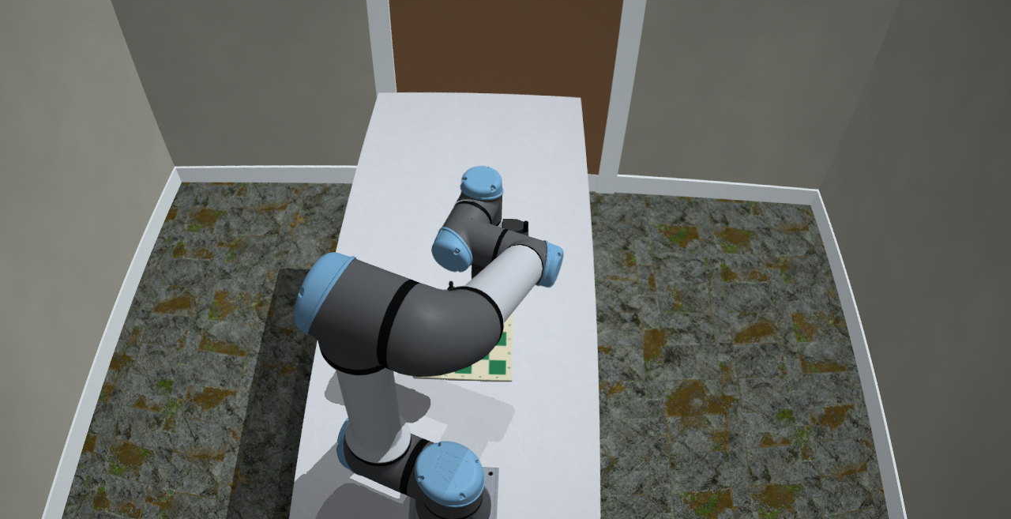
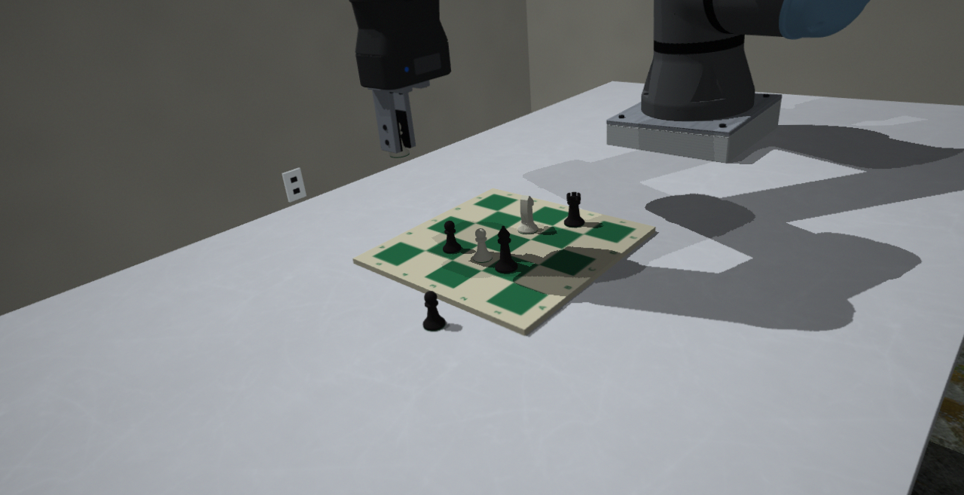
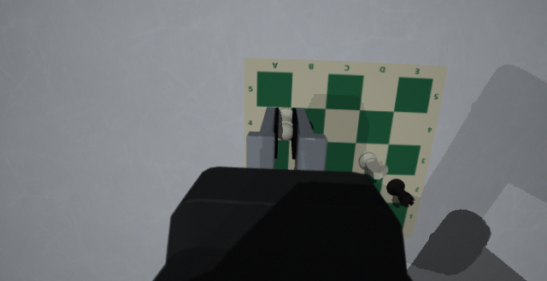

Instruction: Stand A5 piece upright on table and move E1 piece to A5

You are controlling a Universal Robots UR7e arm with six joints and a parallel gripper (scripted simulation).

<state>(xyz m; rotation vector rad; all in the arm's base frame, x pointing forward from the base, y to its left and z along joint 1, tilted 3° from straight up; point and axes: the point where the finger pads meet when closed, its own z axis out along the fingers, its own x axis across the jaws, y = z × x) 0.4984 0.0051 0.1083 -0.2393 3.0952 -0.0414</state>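
Note:
My gripper (image 2: 398, 146) (image 3: 285, 123) is shut on a white piece (image 2: 399, 154) (image 3: 285, 132), held high above the board (image 1: 479, 367) (image 2: 512, 325) (image 3: 249, 65); its pale base shows below the fingertips. In the wrist view it appears just below square A5 (image 2: 398, 254) (image 3: 274, 89), which is bare. A black pawn (image 2: 432, 314) stands upright on the table beside the board's digit edge. E1 (image 2: 611, 231) is bare. In the top view the arm hides the gripper and most of the board.
Upright on the board are a black rook (image 2: 573, 210) (image 3: 397, 187) on E2, a white knight (image 2: 527, 218) (image 3: 368, 161) on D3, a tall black piece (image 2: 504, 255) on B2, a white pawn (image 2: 480, 249) on B3 and a black pawn (image 2: 450, 239) on B4.

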